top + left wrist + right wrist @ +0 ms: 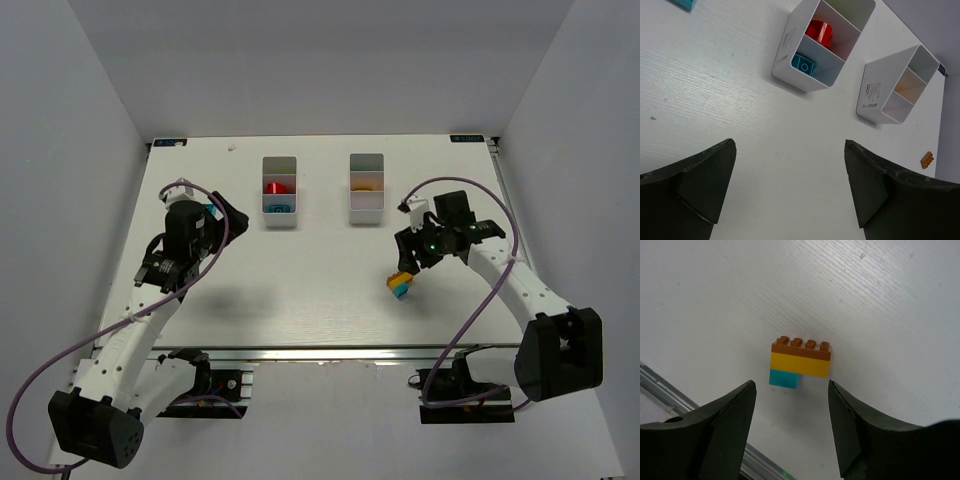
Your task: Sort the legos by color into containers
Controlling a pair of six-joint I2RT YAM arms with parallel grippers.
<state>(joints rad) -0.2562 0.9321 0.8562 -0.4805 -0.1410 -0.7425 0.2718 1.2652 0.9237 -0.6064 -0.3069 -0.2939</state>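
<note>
Right wrist: right gripper (pixel 790 390), jaws apart, over stacked legos (pixel 801 360).

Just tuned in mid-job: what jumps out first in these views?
A stuck-together stack of legos, brown on yellow on teal, lies on the table just ahead of the open right tool. Farther back, the left bin already holds a red brick and a blue brick.

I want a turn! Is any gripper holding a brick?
No. The left gripper and right gripper are open, holding nothing; the stacked bricks lie on the table.
</note>
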